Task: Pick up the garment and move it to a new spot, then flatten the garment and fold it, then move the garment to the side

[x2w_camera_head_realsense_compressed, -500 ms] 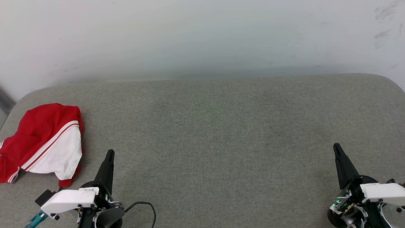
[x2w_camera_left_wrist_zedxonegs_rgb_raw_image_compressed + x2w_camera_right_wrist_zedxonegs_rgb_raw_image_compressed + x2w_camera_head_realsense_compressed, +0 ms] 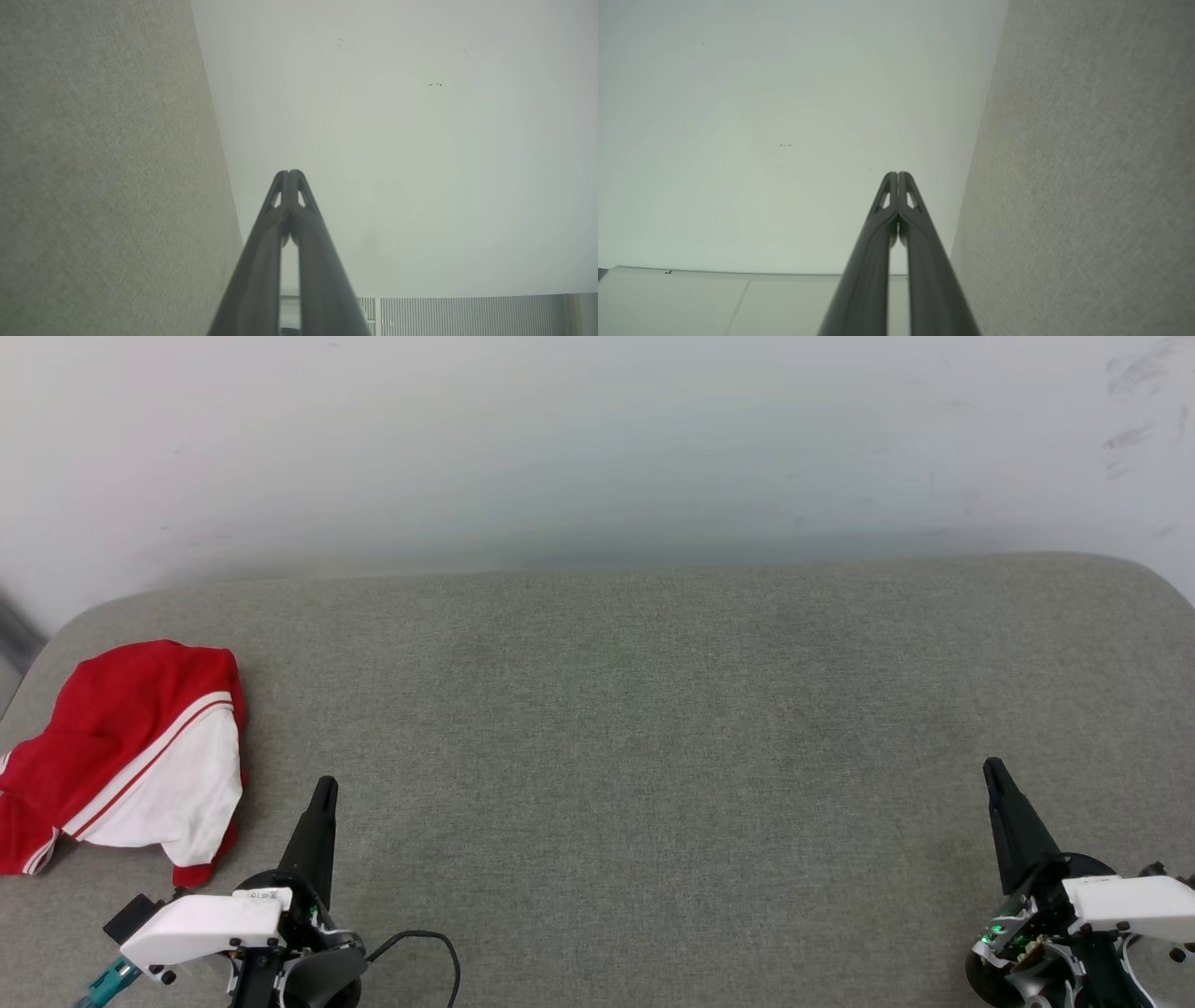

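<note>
**Step in hand:** pick-up of the garment, judged not yet begun.

1. The garment (image 2: 131, 747) lies bunched on the grey padded surface (image 2: 635, 728). It is to the left of the left gripper (image 2: 323, 791) and slightly ahead of its fingertips, near but not touching. A white sleeve panel with red striping faces up.
2. The left gripper is clenched, its fingers pressed together with nothing between them. It points forward toward the pale wall (image 2: 597, 448).
3. The right gripper (image 2: 995, 773) is likewise clenched and empty. The garment lies well apart from it, far to its left.

**Next move (judgement):**
- The left gripper should part its fingers, swing left and descend onto a raised fold.
- The bare surface to its right, between the two grippers, suits the new spot.
- The loose cloth will likely sag and trail when lifted.
</note>
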